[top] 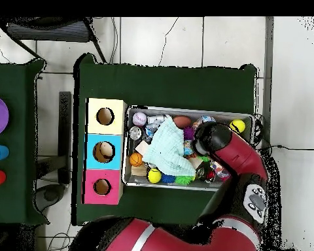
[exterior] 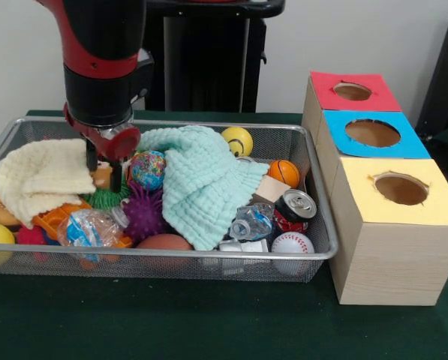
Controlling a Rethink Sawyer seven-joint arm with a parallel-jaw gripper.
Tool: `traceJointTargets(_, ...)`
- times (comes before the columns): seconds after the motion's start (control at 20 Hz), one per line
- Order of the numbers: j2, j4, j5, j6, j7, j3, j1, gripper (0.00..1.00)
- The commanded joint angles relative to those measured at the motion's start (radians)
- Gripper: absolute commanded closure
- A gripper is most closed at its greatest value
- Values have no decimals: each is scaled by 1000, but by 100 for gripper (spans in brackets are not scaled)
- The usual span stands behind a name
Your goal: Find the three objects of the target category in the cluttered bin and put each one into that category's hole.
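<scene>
The silver wire-mesh bin (exterior: 208, 256) lies on the green table, full of clutter; it also shows in the overhead view (top: 186, 109). My gripper (exterior: 103, 171) is down in the bin's left part. Its fingers (exterior: 116, 177) stand on either side of a tan-orange figure (exterior: 100, 177), still open. A green stringy ball lies just below. In the overhead view the arm (top: 212, 140) covers the gripper and the figure. The small pale yellow toy and any third toy are hidden.
Three boxes with holes stand right of the bin: red (exterior: 355, 91), blue (exterior: 374, 133), yellow (exterior: 400, 191). A mint cloth (exterior: 201, 187), cream cloth (exterior: 40, 176), globe ball (exterior: 147, 169), purple spiky ball (exterior: 143, 214), can (exterior: 293, 208) and baseball (exterior: 292, 244) crowd the bin.
</scene>
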Motion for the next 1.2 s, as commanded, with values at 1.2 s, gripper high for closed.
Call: traceJointTargets(1.2,8,121,104,51,277,40,9,0)
